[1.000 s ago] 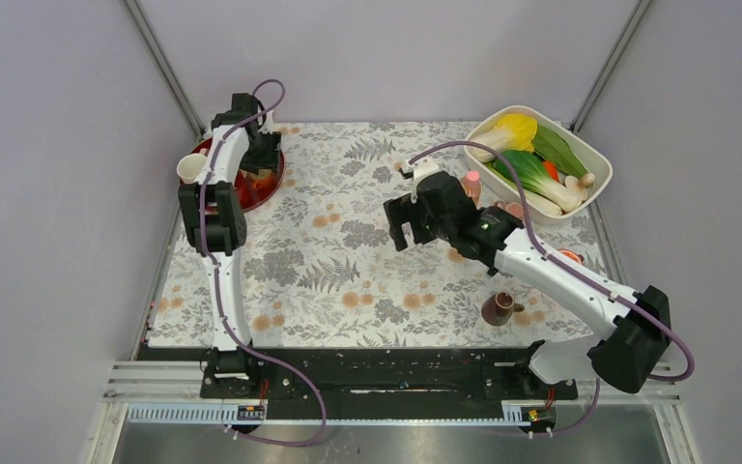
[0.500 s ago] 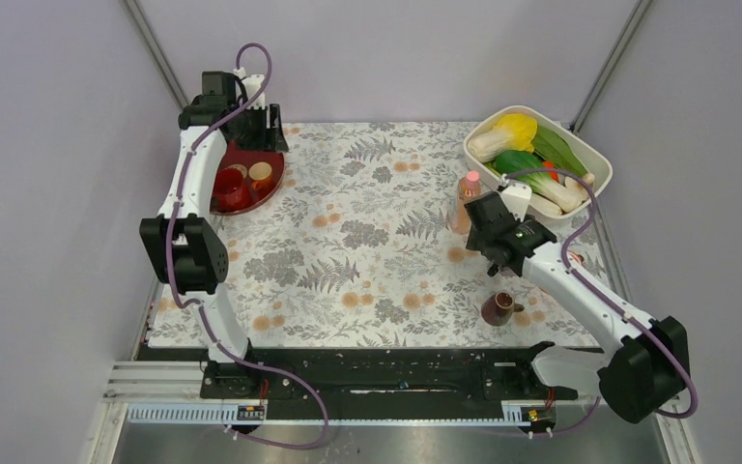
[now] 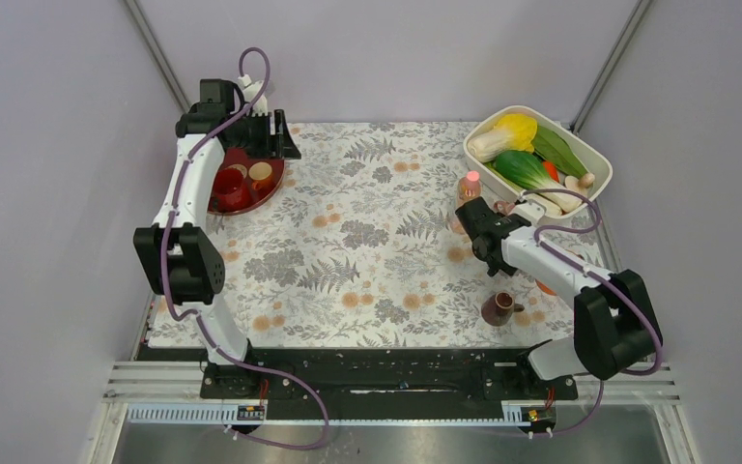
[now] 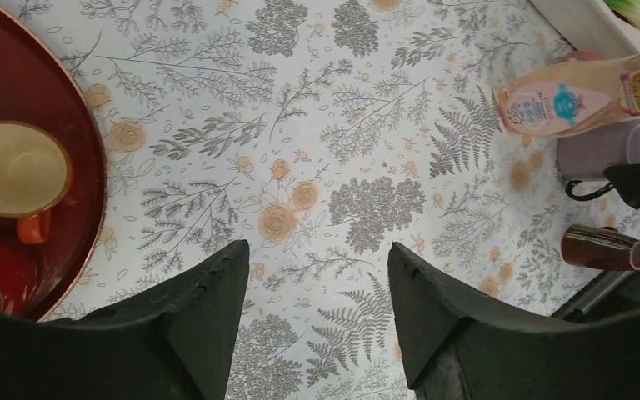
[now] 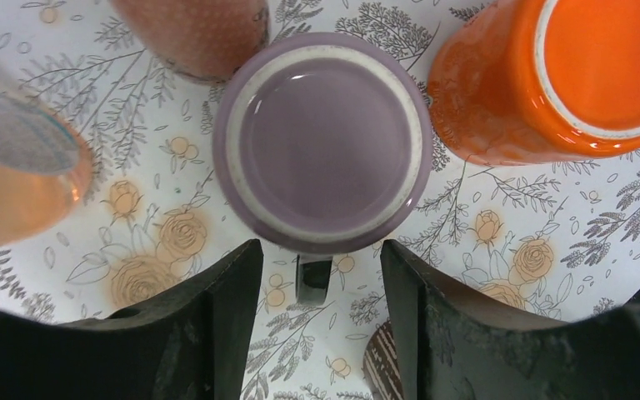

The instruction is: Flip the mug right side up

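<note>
Mauve, the mug stands on the worktop's (image 3: 348, 261) right side, apparently base-up, and over it the right fingers (image 5: 208, 333) hover, spread wide. The left fingers (image 4: 200, 325), equally wide, hang well apart by the tray (image 4: 50, 92).

Right fingers (image 5: 217, 333) swung over upturned cups (image 5: 325, 142), left fingers (image 4: 200, 333) raised off tray (image 4: 17, 83)
</note>
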Robot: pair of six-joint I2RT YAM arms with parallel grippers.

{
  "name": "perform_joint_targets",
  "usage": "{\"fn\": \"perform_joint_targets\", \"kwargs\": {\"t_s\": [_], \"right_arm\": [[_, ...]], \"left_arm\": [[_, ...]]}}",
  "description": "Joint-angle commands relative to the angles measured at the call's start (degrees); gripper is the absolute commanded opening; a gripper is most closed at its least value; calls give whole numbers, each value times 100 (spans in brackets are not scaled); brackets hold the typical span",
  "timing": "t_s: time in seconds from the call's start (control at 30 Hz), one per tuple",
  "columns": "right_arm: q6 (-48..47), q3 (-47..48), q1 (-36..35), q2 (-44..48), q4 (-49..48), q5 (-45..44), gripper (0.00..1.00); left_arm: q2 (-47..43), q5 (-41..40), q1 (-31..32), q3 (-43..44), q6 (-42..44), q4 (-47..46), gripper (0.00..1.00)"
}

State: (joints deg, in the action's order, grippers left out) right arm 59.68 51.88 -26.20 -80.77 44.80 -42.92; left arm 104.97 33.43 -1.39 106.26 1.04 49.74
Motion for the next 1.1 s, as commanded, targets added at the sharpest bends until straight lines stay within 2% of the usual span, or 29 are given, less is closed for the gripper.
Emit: {"fn": "perform_joint_targets", "kwargs": {"t_s": [0.0,0.13,0.17,0.23,0.3,0.33,0.43,0.57,0.7,0.9,1.07], "right_arm": [[385,-106,123,-246,-244,-176,63],[283,-146,124,-437,-352,-38,58],[330,-192,129,-446,-384,-46,54],[300,-338,145,-438,-602,-6,41],[128,-465,195,-406,-837,155,17],[59,-502,206,-376,-879,203,12],[-275,-615,211,-175,-1048,294,5],[-800,-657,211,417,-1247,473,0],[-1325,-626,209,1237,-1441,682,0],[-1663,-727,219,2399,-1442,574,0],[-2170,-400,228,3142,-1432,332,0]], "left_arm": [[-363,603,-15,72,-87,-258,65],[-362,694,-6,97,-86,-261,65],[-363,718,-12,92,-91,-256,65],[-381,739,-7,80,-86,-262,65],[-401,757,-12,58,-86,-256,65],[-406,776,-10,47,-86,-255,65],[-421,790,-12,28,-88,-190,65],[-458,723,-4,28,-58,-125,65],[-523,691,14,38,-66,-70,66],[-504,527,101,227,49,302,65],[-645,516,354,432,91,508,66]]}}
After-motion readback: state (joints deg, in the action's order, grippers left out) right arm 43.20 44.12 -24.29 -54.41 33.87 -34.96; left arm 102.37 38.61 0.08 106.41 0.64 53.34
